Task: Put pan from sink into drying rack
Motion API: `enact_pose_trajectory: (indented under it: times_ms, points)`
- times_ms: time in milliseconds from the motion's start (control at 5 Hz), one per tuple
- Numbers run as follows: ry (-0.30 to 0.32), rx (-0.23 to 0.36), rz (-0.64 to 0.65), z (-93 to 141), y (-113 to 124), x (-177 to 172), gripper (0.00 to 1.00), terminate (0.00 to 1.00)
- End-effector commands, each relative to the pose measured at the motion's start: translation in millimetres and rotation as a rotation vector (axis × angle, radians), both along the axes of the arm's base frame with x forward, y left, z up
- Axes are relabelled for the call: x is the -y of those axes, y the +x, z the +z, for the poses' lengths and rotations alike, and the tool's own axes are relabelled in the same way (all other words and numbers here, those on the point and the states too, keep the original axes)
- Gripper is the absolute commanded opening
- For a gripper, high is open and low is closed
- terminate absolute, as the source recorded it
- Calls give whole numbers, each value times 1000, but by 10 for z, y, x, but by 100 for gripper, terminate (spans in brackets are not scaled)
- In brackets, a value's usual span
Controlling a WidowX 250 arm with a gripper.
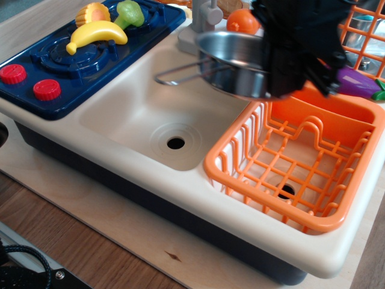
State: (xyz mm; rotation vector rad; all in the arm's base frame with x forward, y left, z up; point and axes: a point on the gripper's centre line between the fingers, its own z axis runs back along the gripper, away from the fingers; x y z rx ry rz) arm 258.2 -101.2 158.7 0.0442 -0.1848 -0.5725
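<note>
pan [231,63] | clamped in pincer [289,75] (handle leftward) | above drying rack [295,162] edge

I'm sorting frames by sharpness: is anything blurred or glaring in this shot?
In the observation.image view, the black claw is smeared by motion blur, its outline soft; the shiny round steel pan it carries is slightly soft with bright reflections on its rim; the orange slatted drying rack and cream sink are sharp.

Pan in the air between sink and drying rack

The shiny steel pan [231,63] hung tilted above the rack's left edge, its wire handle over the cream sink [138,114]. The orange drying rack [289,198] stood beside the basin.
</note>
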Motion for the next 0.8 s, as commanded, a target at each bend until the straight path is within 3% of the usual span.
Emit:
enact_pose_trajectory:
  times_ms: [0, 200, 400, 600]
  points:
    - [-40, 39, 73, 70, 47, 424, 0, 0]
    - [-26, 50, 115, 12, -14, 531, 0, 0]
    - [-70, 108, 158, -79, -73, 481, 100, 0]
    - [-70, 108, 158, -79, -73, 481, 100, 100]
